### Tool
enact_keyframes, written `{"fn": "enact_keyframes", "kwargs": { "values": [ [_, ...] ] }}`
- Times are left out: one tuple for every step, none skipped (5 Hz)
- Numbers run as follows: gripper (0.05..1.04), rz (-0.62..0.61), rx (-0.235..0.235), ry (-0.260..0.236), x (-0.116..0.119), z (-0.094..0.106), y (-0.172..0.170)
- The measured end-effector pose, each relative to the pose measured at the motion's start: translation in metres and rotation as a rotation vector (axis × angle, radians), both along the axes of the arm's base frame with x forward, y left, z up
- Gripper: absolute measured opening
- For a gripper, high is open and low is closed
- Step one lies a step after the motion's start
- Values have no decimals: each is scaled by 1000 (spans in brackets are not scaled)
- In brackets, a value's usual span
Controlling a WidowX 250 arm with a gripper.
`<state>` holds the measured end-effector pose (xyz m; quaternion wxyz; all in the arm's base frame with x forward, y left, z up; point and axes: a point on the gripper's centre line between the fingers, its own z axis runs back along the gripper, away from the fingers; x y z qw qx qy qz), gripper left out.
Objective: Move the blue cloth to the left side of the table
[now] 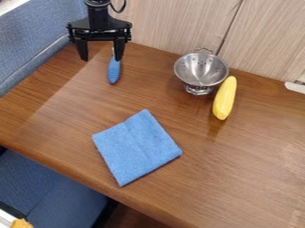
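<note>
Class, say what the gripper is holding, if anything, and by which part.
Nothing is held: the gripper is open, and the cloth lies on the table.

Fixed high above worktop (232, 178); angled down at a slant; facing wood-grain panels (170, 22) at frame top; set at middling range, taking in worktop's lower-left edge.

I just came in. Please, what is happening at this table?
The robot's open gripper hangs over the table at upper left, holding nothing. The blue cloth lies untouched near the front edge. A blue handle lies by the gripper; a metal colander and yellow object are to the right.
</note>
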<state>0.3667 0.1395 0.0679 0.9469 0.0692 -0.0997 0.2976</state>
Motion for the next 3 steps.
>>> {"fn": "enact_keyframes", "kwargs": {
  "values": [
    [999, 2, -15, 32, -2, -13, -1],
    [999, -27, -34, 64, -5, -18, -16],
    [999, -43, -38, 52, -9, -8, -27]
  ]
}}
